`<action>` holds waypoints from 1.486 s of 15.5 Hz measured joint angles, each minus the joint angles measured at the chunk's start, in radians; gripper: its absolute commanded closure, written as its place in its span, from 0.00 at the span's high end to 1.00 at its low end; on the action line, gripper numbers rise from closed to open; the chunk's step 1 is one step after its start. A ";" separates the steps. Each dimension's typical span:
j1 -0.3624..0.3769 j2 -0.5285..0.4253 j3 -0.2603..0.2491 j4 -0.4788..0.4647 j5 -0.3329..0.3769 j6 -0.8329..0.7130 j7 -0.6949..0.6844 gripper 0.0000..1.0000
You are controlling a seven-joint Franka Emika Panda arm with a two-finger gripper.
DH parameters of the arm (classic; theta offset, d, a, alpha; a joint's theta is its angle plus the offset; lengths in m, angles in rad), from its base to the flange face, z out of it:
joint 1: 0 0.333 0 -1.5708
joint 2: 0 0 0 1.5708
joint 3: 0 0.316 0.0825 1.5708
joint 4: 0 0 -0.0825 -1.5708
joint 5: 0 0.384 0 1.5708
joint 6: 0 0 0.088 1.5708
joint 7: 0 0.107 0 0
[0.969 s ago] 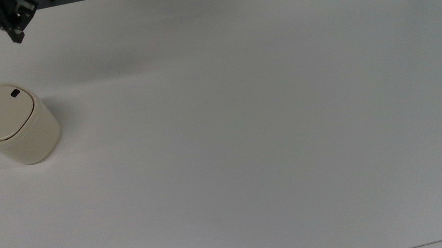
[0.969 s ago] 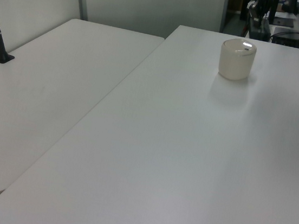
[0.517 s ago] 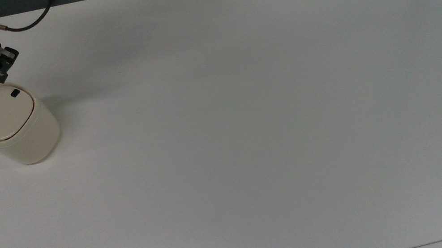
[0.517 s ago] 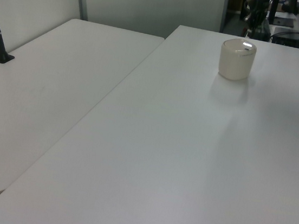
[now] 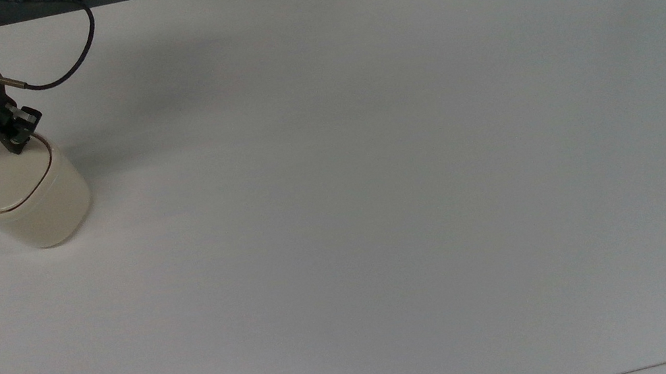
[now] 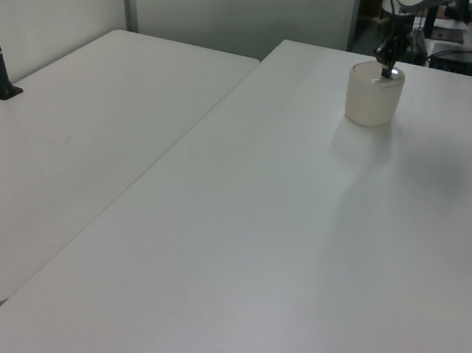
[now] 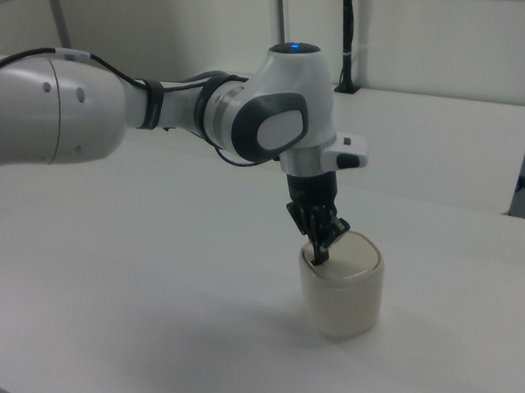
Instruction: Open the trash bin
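Compared with half a second ago, the gripper [image 5: 16,145] is now sitting over the lid instead of hovering just beyond the bin's rim, and it is covering the small black button. In the top view, the trash bin [image 5: 22,194] is standing upright at the table's [image 5: 377,206] far left, about 9 o'clock from the centre, with its lid lying flat and shut. The fingers are looking pressed together into one narrow tip, which is pointing down at the lid's 1 o'clock corner, probably because a narrow tip is fitting a small button better. In the right view, the tip [image 7: 320,253] is appearing to touch the lid [image 7: 348,252]; I am judging the press is just beginning.
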 measured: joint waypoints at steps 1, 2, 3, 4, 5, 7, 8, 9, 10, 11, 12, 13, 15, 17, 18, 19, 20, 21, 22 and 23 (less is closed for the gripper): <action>0.000 0.001 0.000 0.000 0.000 0.000 0.000 0.00; 0.000 0.002 0.000 0.000 0.000 0.000 0.000 0.00; 0.000 0.002 0.000 0.000 0.000 0.000 0.000 0.00; 0.000 0.002 0.000 0.000 0.000 0.000 0.000 0.00; 0.000 0.002 0.000 0.001 0.000 0.000 0.000 0.00; 0.000 0.002 0.000 0.001 0.000 0.000 0.001 0.00; 0.000 0.002 0.000 0.001 0.000 0.000 0.001 0.00; 0.000 0.004 0.000 0.000 0.000 0.000 0.001 0.00; 0.000 0.006 0.000 0.002 0.000 0.000 0.001 0.00; 0.000 0.006 0.000 0.003 0.000 -0.001 0.001 0.00; -0.001 0.007 0.000 0.004 0.000 -0.001 0.002 0.00; -0.002 0.007 0.000 0.005 0.001 -0.001 0.003 0.00; -0.007 0.006 0.000 0.019 0.001 -0.003 0.003 0.00; -0.007 -0.001 0.003 0.058 0.010 -0.038 0.003 0.00; -0.007 -0.012 0.010 0.085 0.016 -0.078 0.003 0.00; -0.001 -0.026 0.022 0.110 0.018 -0.122 0.003 0.00; 0.012 -0.044 0.032 0.129 0.019 -0.159 0.003 0.00; 0.033 -0.064 0.039 0.142 0.019 -0.189 0.003 0.00; 0.060 -0.087 0.043 0.150 0.019 -0.215 0.003 0.00; 0.092 -0.111 0.046 0.154 0.019 -0.241 0.003 0.00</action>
